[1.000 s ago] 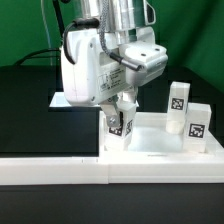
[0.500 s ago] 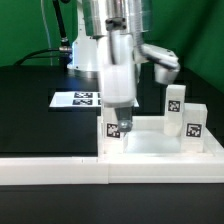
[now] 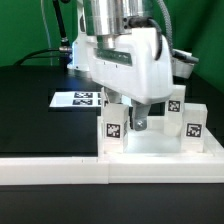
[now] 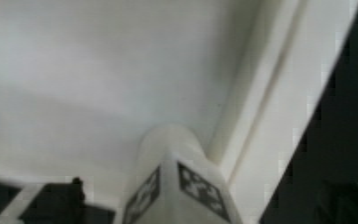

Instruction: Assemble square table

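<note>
Nearest in the exterior view runs the long white border rail [image 3: 60, 170], lying flat along the front of the black table [image 3: 30, 110]. Just behind it, toward the exterior view's right, sits the square table top [image 3: 160, 148], its raised rim facing up. A tagged leg [image 3: 113, 124] stands upright at its front corner on the exterior view's left; another leg [image 3: 196, 124] stands at the corner on the right, and a third [image 3: 176, 103] rises behind that one, partly hidden by the arm. The gripper [image 3: 140, 118] hangs over the tray's front-left corner with its fingers spread apart and the tagged leg between them — released. The wrist view shows the pale tray floor [image 4: 105, 80] and the tagged leg [image 4: 176, 175] close up — blurred. Farther back, the marker board [image 3: 75, 98] lies flat on the black surface, and a green backdrop [image 3: 25, 25] closes the scene
</note>
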Motion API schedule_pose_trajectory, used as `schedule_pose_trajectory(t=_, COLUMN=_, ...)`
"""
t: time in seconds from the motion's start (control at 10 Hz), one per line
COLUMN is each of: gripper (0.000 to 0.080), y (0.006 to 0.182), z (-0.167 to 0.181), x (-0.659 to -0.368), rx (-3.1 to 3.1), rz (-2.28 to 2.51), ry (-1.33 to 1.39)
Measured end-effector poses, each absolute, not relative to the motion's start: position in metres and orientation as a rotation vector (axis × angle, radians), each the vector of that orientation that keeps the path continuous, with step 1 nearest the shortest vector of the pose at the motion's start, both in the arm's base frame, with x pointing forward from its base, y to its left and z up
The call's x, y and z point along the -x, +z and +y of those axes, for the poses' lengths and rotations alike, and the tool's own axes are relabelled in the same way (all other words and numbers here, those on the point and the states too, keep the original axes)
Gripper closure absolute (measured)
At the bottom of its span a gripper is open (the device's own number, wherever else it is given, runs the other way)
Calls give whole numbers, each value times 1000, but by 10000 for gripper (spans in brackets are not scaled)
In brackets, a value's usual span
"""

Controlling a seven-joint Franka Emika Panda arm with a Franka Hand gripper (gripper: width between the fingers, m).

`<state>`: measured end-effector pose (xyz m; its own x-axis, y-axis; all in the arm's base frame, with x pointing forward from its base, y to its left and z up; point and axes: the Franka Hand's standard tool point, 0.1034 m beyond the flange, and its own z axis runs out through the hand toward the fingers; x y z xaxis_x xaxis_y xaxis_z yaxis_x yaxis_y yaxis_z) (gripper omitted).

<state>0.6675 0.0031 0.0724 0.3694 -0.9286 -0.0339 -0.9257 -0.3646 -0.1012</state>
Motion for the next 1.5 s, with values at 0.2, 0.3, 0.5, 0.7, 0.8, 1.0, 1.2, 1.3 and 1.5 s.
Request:
schedule_pose_trajectory(t=0.2, gripper=151, y=76, z=-1, x=-670, rx=2835, rz=1250, ry=-85)
schedule_pose_trajectory(t=0.3, gripper=151, y=76, z=-8, x=-670, rx=2910, rz=1074, ry=-95)
schedule_pose_trajectory(t=0.5, gripper=151, y=77, z=-21, x=-676, rx=2971, rz=903, ry=-172)
schedule_pose_trajectory(t=0.7, gripper=151, y=76, z=-21, x=-676, rx=2958, rz=939, ry=-174)
schedule_pose_trajectory(t=0.8, gripper=284, y=76, z=-20, x=-676, rx=2933, rz=1006, ry=-172)
schedule_pose_trajectory(t=1.0, gripper=506, y=76, z=-20, x=-676, rx=2848, rz=1204, ry=-168)
schedule_pose_trajectory(t=1.2, gripper=506, y=76, z=-21, x=-676, rx=2755, rz=1391, ry=-163)
schedule_pose_trajectory(t=1.3, gripper=506, y=76, z=-22, x=-676, rx=2704, rz=1481, ry=-160)
schedule_pose_trajectory(t=1.5, gripper=506, y=76, z=-24, x=-673, rx=2505, rz=1784, ry=-146)
